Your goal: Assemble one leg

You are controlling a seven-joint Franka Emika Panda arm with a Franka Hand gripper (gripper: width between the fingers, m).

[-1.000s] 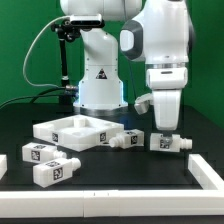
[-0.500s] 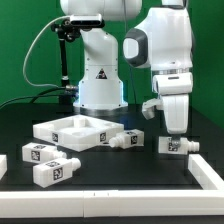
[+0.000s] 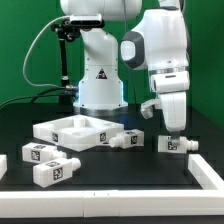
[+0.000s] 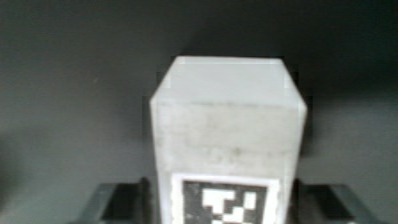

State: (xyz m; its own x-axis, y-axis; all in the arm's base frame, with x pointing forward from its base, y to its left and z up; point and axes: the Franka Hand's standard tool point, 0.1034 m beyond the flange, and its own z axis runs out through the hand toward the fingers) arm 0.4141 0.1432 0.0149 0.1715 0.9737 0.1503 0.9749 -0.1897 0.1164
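The leg [image 3: 176, 146], a white block with black-and-white tags, lies on its side on the black table at the exterior view's right. My gripper [image 3: 172, 131] stands straight above it, its fingers down on both sides of it. In the wrist view the leg [image 4: 222, 120] fills the middle, and a dark finger [image 4: 118, 202] sits close against each side of its tagged end. The gripper is opening to let go of the leg, which rests on the table.
A large white square tray-like panel [image 3: 74, 129] lies at centre left with another leg [image 3: 121, 138] beside it. Two more legs [image 3: 44, 154] [image 3: 53, 172] lie at the front left. White bars show at the front right [image 3: 210, 172] and left edge [image 3: 3, 164].
The gripper and the leg under it have shifted together toward the exterior view's right. The other parts have not moved.
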